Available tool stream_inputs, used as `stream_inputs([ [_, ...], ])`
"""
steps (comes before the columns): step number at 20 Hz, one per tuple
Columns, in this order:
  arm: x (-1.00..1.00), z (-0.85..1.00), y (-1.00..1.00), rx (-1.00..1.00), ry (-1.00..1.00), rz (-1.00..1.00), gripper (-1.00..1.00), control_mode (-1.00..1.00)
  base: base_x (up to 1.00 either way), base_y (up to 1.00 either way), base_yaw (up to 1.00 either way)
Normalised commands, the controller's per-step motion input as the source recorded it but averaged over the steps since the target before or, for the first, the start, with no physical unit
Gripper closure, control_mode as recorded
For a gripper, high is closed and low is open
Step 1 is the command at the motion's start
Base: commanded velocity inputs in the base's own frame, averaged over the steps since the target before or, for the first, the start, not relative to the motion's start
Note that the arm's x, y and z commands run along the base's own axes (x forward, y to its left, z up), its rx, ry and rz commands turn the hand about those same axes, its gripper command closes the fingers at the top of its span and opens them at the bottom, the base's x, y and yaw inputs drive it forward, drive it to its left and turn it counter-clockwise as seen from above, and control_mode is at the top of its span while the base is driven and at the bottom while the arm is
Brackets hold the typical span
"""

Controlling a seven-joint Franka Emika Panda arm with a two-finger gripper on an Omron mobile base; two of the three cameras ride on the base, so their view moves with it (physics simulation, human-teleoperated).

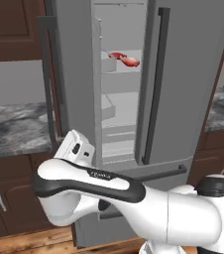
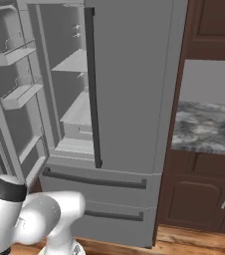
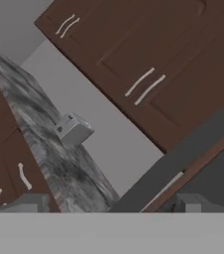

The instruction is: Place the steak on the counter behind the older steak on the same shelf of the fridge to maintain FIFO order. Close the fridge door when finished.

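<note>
Red steak (image 1: 125, 59): on fridge (image 1: 193, 74) shelf | fingers (image 3: 109, 203): spread, empty, facing counter (image 3: 59, 158), well apart

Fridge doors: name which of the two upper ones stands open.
The left-hand door of the tall grey fridge: it is swung out, its inner bins showing, while the right-hand door sits shut and flush.

The white arm (image 1: 99, 186) folds low before the base, elbow bent leftward; the gripper (image 3: 109, 203) is rolled sideways, its jaws spread wide, empty.
</note>
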Motion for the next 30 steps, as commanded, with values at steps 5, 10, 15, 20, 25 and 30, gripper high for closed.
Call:
stream_inputs([
  [5,-0.30,0.00,-0.34,0.04,0.20,-0.45,-1.00,-1.00,0.00,0.00,0.00],
  [10,-0.55,0.00,-0.53,0.08,0.16,-0.52,-1.00,-1.00,0.00,0.00,0.00],
  [15,-0.41,0.01,-0.48,0.06,0.17,-0.55,-1.00,-1.00,0.00,0.00,0.00],
  [20,-0.09,0.17,-0.38,0.01,0.22,-0.54,-1.00,-1.00,0.00,0.00,0.00],
  [25,0.00,0.27,-0.25,0.00,0.22,-0.52,-1.00,-1.00,0.00,0.00,0.00],
  [30,0.04,0.30,-0.05,0.00,0.17,-0.46,-1.00,-1.00,0.00,0.00,0.00],
])
